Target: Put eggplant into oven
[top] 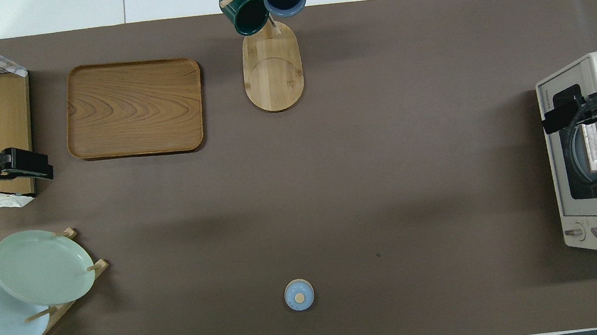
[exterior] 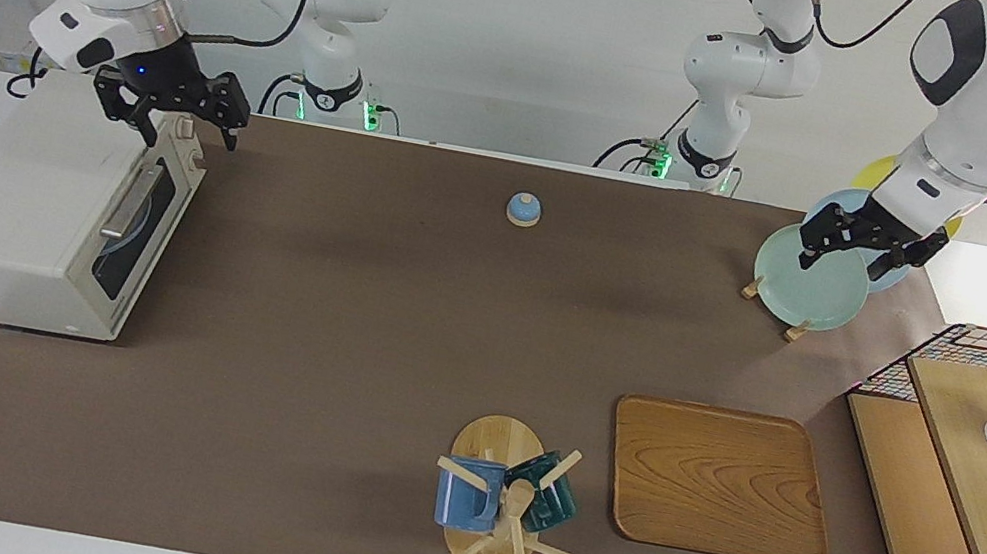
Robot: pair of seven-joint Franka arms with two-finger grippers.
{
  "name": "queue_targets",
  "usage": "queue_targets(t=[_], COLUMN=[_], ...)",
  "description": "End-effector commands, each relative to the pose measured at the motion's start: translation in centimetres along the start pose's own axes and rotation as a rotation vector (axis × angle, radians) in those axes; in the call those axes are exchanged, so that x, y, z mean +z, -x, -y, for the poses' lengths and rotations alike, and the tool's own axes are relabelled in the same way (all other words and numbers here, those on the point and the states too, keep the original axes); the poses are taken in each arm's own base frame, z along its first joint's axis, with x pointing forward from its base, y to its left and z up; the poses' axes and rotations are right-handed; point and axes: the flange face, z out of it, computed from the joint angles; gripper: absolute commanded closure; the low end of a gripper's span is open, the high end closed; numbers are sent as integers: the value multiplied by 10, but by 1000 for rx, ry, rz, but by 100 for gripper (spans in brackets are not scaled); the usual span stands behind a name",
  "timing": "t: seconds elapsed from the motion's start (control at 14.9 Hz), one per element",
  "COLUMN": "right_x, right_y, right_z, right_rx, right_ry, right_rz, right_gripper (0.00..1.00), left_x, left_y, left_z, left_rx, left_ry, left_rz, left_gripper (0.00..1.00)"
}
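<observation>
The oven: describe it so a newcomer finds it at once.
Start from the brown mat covering the table and go to the right arm's end. There the oven stands at the mat's edge, with the right gripper over its top. It is the only boxy cream-white appliance, with a dark glass door, a metal bar handle and two knobs.

Robot lab, paired arms, staged kitchenware, toaster oven [exterior: 49,209], brown mat [exterior: 340,341]

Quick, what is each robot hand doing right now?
Left hand: open, empty, near the plates.
Right hand: open, empty, over the oven.
</observation>
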Motion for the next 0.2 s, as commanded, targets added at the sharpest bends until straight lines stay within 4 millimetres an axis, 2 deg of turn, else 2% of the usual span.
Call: queue_targets(t=[0.0,0.13], right_x=[-4,-4], right_y=[2,2], right_z=[2,4], right_rx=[16,15], right_ry=[-23,-23], right_rz=[-12,-13], right_gripper=[0,0], left_x=[-4,-4], left_y=[2,2], left_z=[3,4], left_rx=[-10,-11], left_ry=[-19,-19], left_rz=[-7,-7], left_gripper=[0,0])
